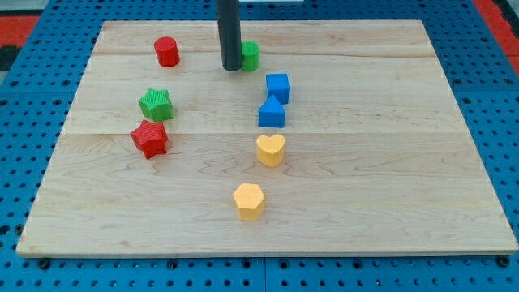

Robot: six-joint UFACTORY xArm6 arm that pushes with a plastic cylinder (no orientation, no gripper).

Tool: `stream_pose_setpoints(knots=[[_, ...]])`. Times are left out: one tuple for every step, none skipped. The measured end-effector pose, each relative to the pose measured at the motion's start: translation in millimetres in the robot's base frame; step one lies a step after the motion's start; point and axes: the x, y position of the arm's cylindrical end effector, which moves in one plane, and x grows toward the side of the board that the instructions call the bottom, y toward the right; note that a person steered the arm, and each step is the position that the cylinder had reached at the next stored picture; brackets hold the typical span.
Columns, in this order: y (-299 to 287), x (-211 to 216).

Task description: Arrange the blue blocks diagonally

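Two blue blocks sit just right of the board's middle. A blue cube lies above a blue triangular block, and the two touch or nearly touch. My tip rests on the board near the view's top, up and to the left of the blue cube. It stands right beside a green cylinder, which the rod partly hides.
A red cylinder sits top left. A green star and a red star lie at the left. A yellow heart sits just below the blue triangle, and a yellow hexagon lower down. The wooden board ends in blue pegboard.
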Motion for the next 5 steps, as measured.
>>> stream_pose_setpoints(knots=[[7, 22], [24, 71], [53, 50], [112, 43], [95, 92]])
